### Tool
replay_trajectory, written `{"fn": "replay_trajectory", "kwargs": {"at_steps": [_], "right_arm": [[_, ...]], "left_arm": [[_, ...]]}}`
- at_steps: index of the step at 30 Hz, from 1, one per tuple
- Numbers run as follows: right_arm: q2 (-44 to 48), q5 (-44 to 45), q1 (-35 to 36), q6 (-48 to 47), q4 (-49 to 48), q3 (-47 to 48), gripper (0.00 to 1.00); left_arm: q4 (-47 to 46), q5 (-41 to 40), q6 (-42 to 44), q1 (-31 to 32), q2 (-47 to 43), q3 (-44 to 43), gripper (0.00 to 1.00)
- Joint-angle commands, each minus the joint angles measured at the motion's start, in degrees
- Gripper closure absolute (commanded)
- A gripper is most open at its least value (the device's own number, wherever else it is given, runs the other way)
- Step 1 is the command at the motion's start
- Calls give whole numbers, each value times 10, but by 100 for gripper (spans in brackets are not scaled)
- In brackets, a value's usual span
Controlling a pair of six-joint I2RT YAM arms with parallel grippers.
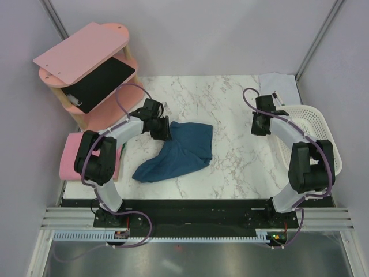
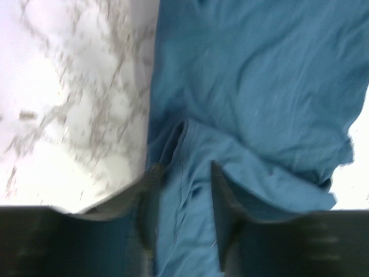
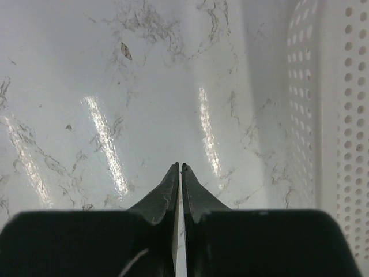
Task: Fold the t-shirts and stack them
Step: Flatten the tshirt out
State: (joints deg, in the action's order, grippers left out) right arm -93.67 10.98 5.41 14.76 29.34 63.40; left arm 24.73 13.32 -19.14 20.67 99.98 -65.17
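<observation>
A: From above, where's the blue t-shirt (image 1: pixel 179 153)?

B: Crumpled on the marble worktop (image 1: pixel 230 104), left of the middle. The left hand (image 1: pixel 163 130) sits right at its upper left corner. The right hand (image 1: pixel 260 124) is well apart from it, over bare worktop near the far right.

A: And the pink t-shirt (image 1: pixel 72 153)?

B: A flat pink bundle at the left edge, partly hidden behind the left arm. No hand is on it.

A: Anything else around?

B: A pink shelf (image 1: pixel 81 49) in the far left corner with a black board (image 1: pixel 104 83) on its lower level. There's also a white basket (image 1: pixel 320 124) just right of the right arm and a white cloth (image 1: pixel 275 81) in the far right corner. Nothing lies between the left hand and the shirt.

A: Left wrist view?

B: It's blurry. The blue t-shirt (image 2: pixel 259 86) fills most of the frame, with worktop (image 2: pixel 69 86) showing at the left. The left hand (image 2: pixel 183 167) straddles a raised fold at the shirt's edge. Its fingers (image 2: pixel 222 208) stand partway apart with cloth between them — whether they pinch it, I can't tell.

A: Right wrist view?

B: The right hand (image 3: pixel 180 166) has its tips all but together, only a hairline slit, and nothing between them. Below is bare worktop (image 3: pixel 115 69), and the holed wall of the basket (image 3: pixel 340 115) runs along the right edge. No shirt shows here.
</observation>
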Motion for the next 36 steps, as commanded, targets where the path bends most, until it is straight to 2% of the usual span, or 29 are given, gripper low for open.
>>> {"fn": "replay_trajectory", "kwargs": {"at_steps": [1, 2, 5, 6, 7, 10, 13, 17, 23, 25, 32, 35, 36], "right_arm": [[23, -48, 2, -11, -10, -3, 88], [27, -56, 3, -13, -13, -4, 87], [45, -92, 7, -17, -29, -15, 81], [53, -100, 9, -14, -34, -22, 76], [58, -109, 11, -13, -41, -27, 62], [67, -182, 20, 3, -74, -42, 40], [54, -254, 35, 41, -113, -56, 31], [27, -315, 72, 89, -173, -64, 28], [-27, -385, 129, 175, -249, -62, 29], [-39, -388, 145, 195, -247, -49, 30], [-69, -340, 172, 187, -143, -7, 33], [-85, -341, 181, 190, -155, -5, 40], [-92, -336, 189, 189, -157, -2, 46]], "left_arm": [[-28, 1, 1, 7, 36, -57, 87], [-25, 4, 2, 6, 36, -64, 98], [-6, 0, 4, 6, -1, -83, 98], [5, -7, 9, 6, -31, -91, 98], [24, -14, 12, 6, -45, -107, 98], [69, -33, 25, 7, -96, -137, 98], [93, -37, 34, 7, -132, -151, 98], [133, -32, 39, 7, -174, -148, 98], [187, -69, 56, 6, -235, -149, 98], [201, -78, 59, 6, -247, -143, 98], [210, -88, 60, 6, -269, -120, 98], [209, -86, 60, 6, -271, -115, 98], [210, -84, 60, 7, -271, -113, 98]]}}
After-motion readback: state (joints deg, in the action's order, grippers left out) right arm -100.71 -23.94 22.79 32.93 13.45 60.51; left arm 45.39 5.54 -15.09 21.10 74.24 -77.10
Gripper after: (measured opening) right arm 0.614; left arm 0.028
